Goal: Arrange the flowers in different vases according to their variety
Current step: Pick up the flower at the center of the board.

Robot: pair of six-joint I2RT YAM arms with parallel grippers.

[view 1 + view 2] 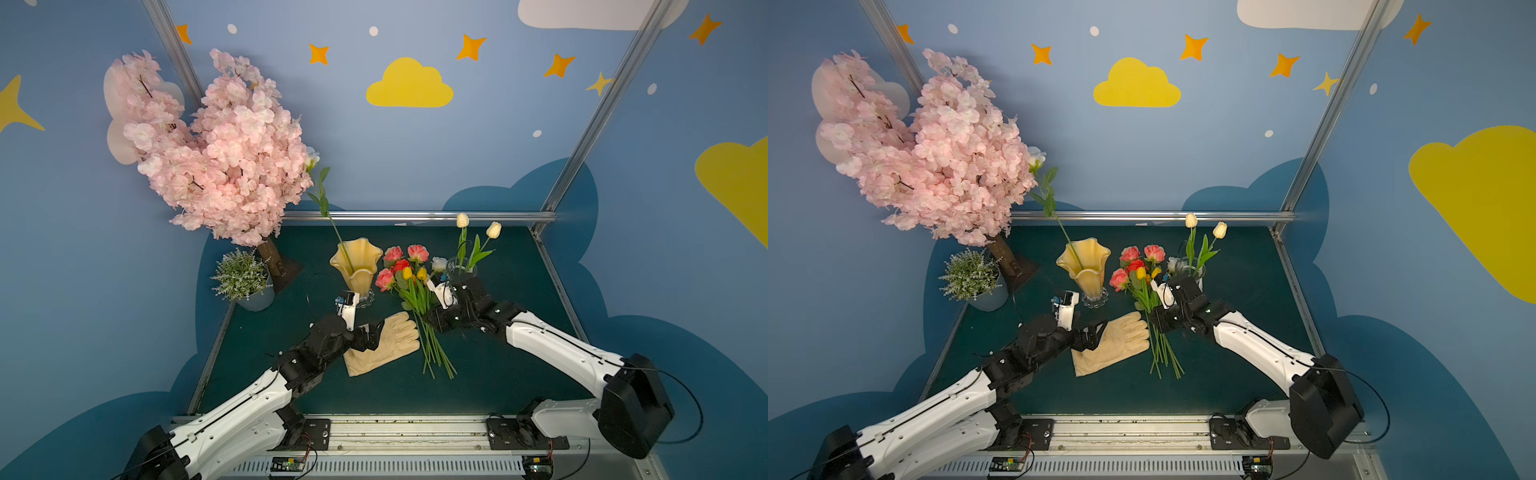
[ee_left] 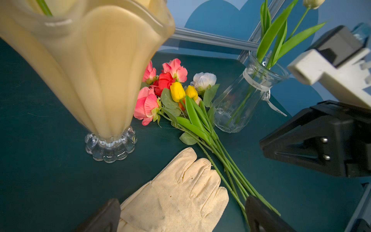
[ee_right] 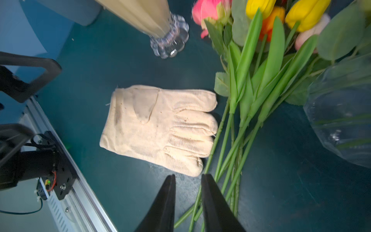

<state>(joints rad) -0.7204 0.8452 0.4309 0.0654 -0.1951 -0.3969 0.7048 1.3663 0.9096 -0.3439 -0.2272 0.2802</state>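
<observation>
The amber vase (image 1: 356, 266) (image 2: 90, 70) holds one white rose (image 1: 312, 158). Two cream tulips (image 1: 462, 220) stand in the clear vase (image 1: 461, 270) (image 2: 241, 104). Between the vases a bunch of flowers (image 1: 409, 274) (image 2: 176, 94) lies flat: pink, red and white roses with yellow tulips, stems (image 3: 224, 140) pointing to the table front. My left gripper (image 1: 370, 332) (image 2: 181, 199) hangs wide open over a glove. My right gripper (image 1: 434, 322) (image 3: 188, 176) hovers over the stems, its jaws a narrow gap apart with nothing gripped.
A cream work glove (image 1: 382, 345) (image 3: 160, 128) lies left of the stems. A pink blossom tree (image 1: 216, 145) and a small potted plant (image 1: 243, 276) fill the back left corner. Metal rails (image 1: 415, 216) edge the dark green table.
</observation>
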